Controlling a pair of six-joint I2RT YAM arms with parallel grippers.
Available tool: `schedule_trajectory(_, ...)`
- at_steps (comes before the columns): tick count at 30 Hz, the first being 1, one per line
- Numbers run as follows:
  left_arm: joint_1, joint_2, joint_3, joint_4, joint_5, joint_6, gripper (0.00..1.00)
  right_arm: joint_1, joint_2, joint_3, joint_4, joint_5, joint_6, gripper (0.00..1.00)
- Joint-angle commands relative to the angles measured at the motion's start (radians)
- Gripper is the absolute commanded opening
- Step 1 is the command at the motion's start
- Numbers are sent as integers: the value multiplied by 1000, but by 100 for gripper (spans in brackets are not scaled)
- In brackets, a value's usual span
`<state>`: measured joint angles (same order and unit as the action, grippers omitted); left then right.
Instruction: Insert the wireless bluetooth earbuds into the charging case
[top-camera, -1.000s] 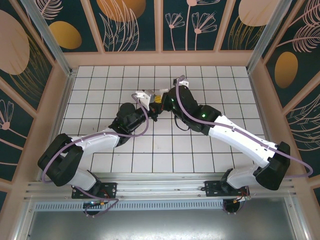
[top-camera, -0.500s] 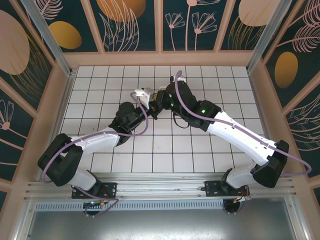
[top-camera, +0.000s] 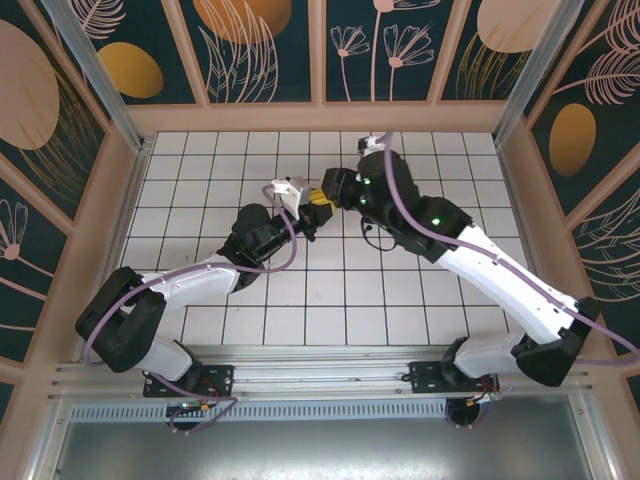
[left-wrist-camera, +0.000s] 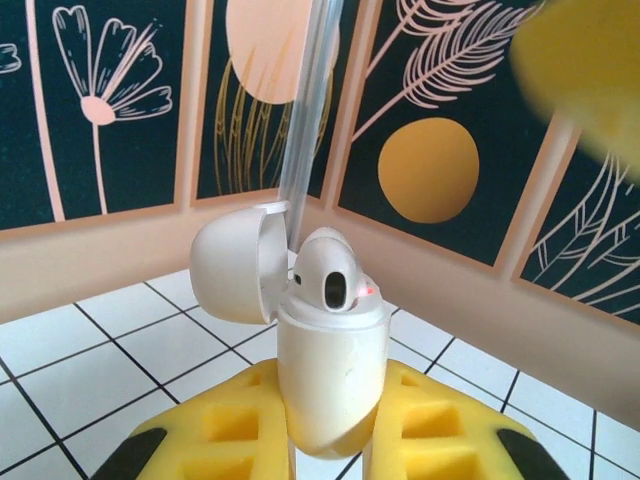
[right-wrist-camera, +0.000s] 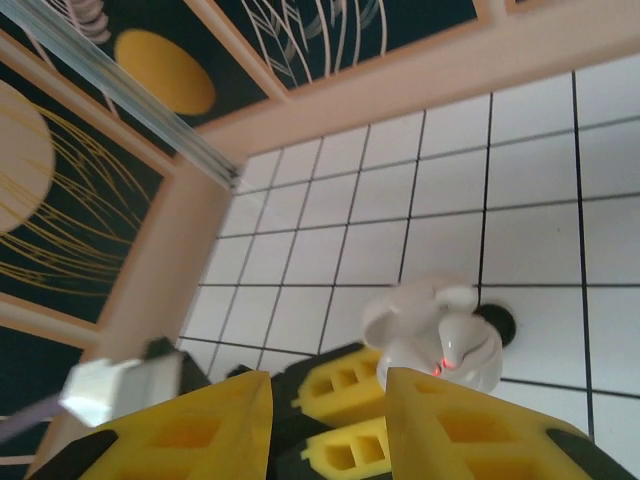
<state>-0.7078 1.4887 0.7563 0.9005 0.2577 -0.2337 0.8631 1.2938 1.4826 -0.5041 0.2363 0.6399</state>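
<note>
A white charging case (left-wrist-camera: 330, 365) stands upright with its lid (left-wrist-camera: 235, 262) flipped open, and my left gripper (left-wrist-camera: 335, 405) is shut on its body. One white earbud (left-wrist-camera: 328, 275) sits in the case's top with a red light glowing beside it. In the right wrist view the same case (right-wrist-camera: 487, 362) and earbud (right-wrist-camera: 460, 342) lie just beyond my right gripper (right-wrist-camera: 330, 425), which is open and holds nothing. From above, my left gripper (top-camera: 316, 205) and right gripper (top-camera: 332, 190) are close together at mid-table.
A small black rounded object (right-wrist-camera: 498, 323) lies on the white tiled floor (right-wrist-camera: 520, 240) right behind the case. Wooden side walls (right-wrist-camera: 165, 290) enclose the table. A blurred yellow fingertip (left-wrist-camera: 590, 70) of the right gripper hangs at the upper right of the left wrist view.
My right gripper has opened and drawn back up, away from the case. The left arm has kept still, holding the case.
</note>
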Motion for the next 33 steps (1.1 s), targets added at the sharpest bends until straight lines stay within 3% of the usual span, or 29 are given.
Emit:
schedule_trajectory(1,3,-16,44,-55,64,52,0,-69,-51,24,-30,-84,-36,35)
schedule_trajectory(6,2,-53,58,-163,168,139,1,-204,-51,19,-58,-217,-83,35)
schedule_trajectory(13,15,-126,45,-230,386,193,1,-395,-64,-86,51,-590,-97,36)
schedule_trajectory(20,65,-138,98,-260,596,126,1,-414,-112,-243,244,-782,-106,38)
schedule_trajectory(33,87,-103,114,-152,662,-17,0,-414,-116,-323,375,-997,-96,32)
